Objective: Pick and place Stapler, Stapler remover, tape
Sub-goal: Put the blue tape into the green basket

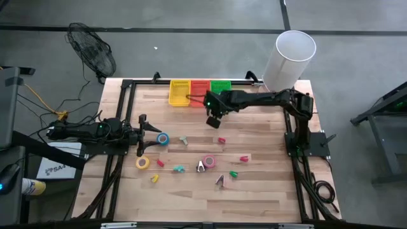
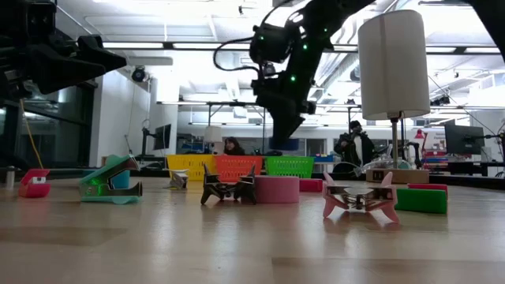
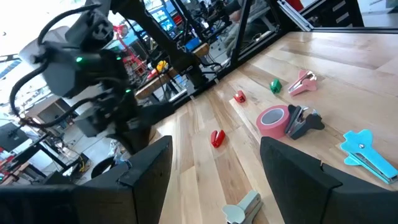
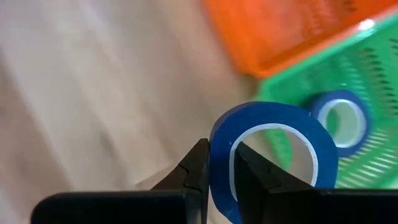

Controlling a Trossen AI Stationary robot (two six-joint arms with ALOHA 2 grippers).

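My right gripper (image 1: 215, 119) hangs over the table just near-side of the green basket (image 1: 220, 86), shut on a blue tape roll (image 4: 273, 149). Another blue roll (image 4: 339, 121) lies inside the green basket. My left gripper (image 1: 152, 132) is open at the table's left, fingers level and pointing right, touching nothing. A blue roll (image 1: 163, 138) lies flat just in front of it. A yellow roll (image 1: 142, 163) and a pink roll (image 1: 209, 162) also lie flat on the table. Small staplers and staple removers are scattered mid-table. My right gripper pinches the blue roll's ring wall (image 4: 219, 163), one finger (image 4: 252, 171) inside the centre hole and one finger (image 4: 196, 165) outside. The fingers come from above, pointing down. The roll (image 2: 286, 144) hangs about level at their tips, lifted clear of the table.
Yellow (image 1: 180, 92) and red (image 1: 200, 89) baskets stand beside the green one at the far edge. A white cylinder (image 1: 289, 57) stands at the far right corner. Staple removers (image 2: 110, 181) (image 2: 229, 189) (image 2: 359, 197) and a green stapler (image 2: 422, 199) sit mid-table. People show in the room behind.
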